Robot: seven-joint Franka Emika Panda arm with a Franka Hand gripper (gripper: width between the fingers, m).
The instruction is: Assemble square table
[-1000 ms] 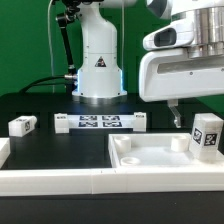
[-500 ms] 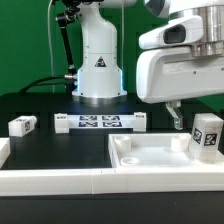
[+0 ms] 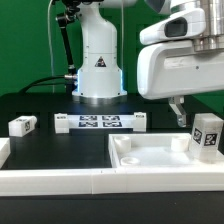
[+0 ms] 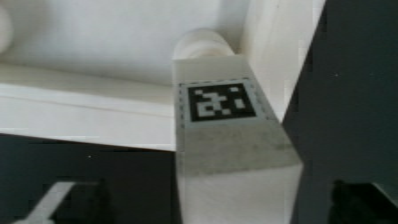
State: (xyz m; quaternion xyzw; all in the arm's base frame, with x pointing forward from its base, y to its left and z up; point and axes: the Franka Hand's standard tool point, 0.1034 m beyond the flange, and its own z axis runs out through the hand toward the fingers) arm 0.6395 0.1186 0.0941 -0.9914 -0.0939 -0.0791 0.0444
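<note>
The white square tabletop point(image 3: 150, 157) lies with its rimmed underside up at the exterior view's right. One white tagged leg point(image 3: 207, 135) stands upright at its near right corner. In the wrist view this leg point(image 4: 221, 105) runs between my fingers point(image 4: 50, 203), with a dark gap on each side. My gripper point(image 3: 190, 112) point(image 4: 210, 205) straddles the leg's upper part, open and not touching it. A second leg point(image 3: 22, 125) lies on the black table at the exterior view's left.
The marker board point(image 3: 100, 122) lies in front of the robot's base point(image 3: 98, 75). The long white L-shaped border wall point(image 3: 60, 180) runs along the front and turns back at the left. Cables hang behind the base.
My gripper has stayed over the upright leg. The leg and tabletop have not moved.
</note>
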